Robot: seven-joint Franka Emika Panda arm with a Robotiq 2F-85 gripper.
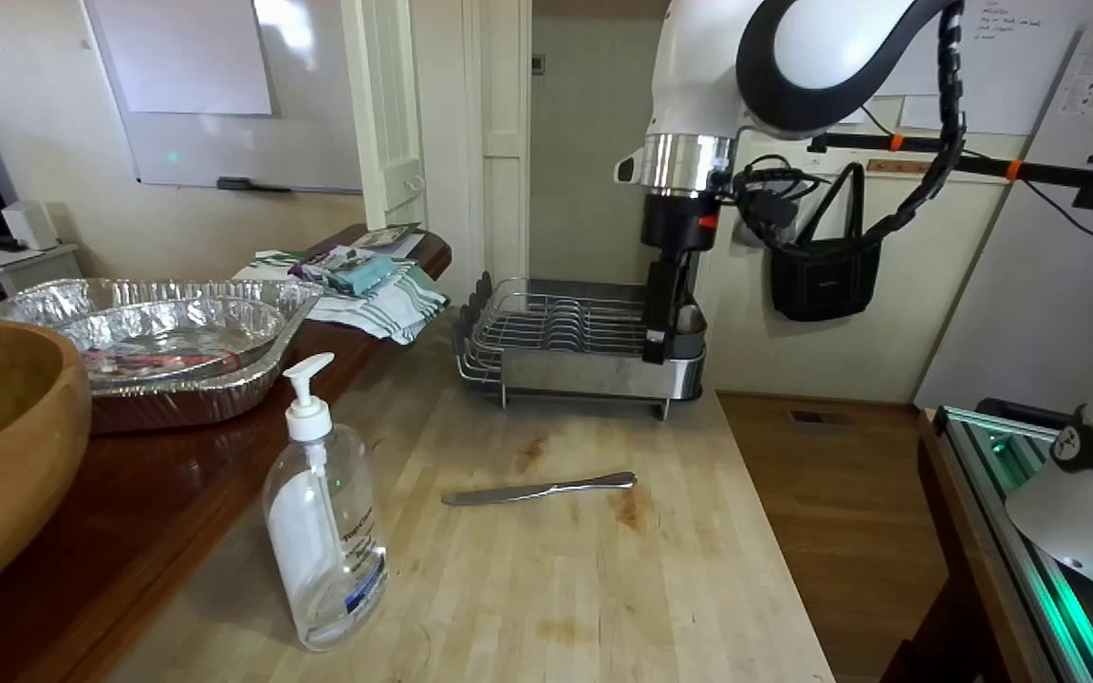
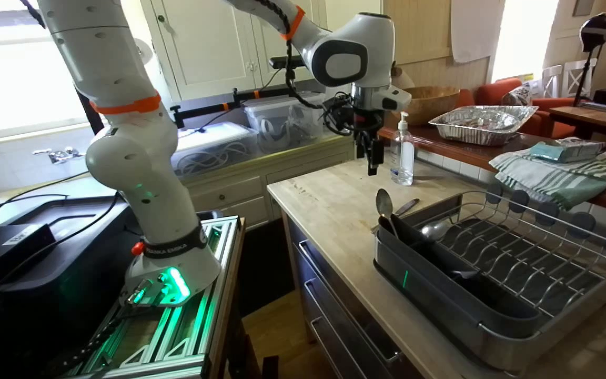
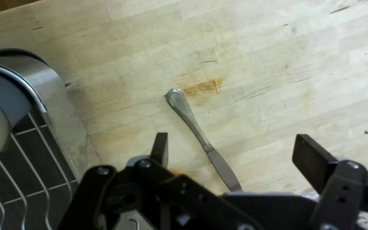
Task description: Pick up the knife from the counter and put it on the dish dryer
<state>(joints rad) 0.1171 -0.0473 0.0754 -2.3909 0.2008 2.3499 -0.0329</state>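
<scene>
The silvery knife (image 1: 540, 489) lies flat on the wooden counter (image 1: 679, 588). In an exterior view it shows only in part (image 2: 407, 206) behind the rack. In the wrist view the knife (image 3: 204, 140) runs diagonally, and its blade tip is hidden by the gripper body. My gripper (image 3: 232, 142) is open and empty, well above the counter, and the knife shows below between its spread fingers. It points down in both exterior views (image 1: 657, 346) (image 2: 369, 164). The dish dryer (image 1: 594, 375) stands at the counter's end; its metal side (image 3: 63, 111) shows at the wrist view's left.
A clear soap bottle (image 1: 328, 550) stands on the counter. Spoons (image 2: 384, 202) stick up from the rack's cutlery holder (image 2: 418, 284). A foil tray (image 2: 482, 123), a wooden bowl (image 1: 25, 427) and striped towels (image 1: 385, 299) sit on the raised dark ledge alongside.
</scene>
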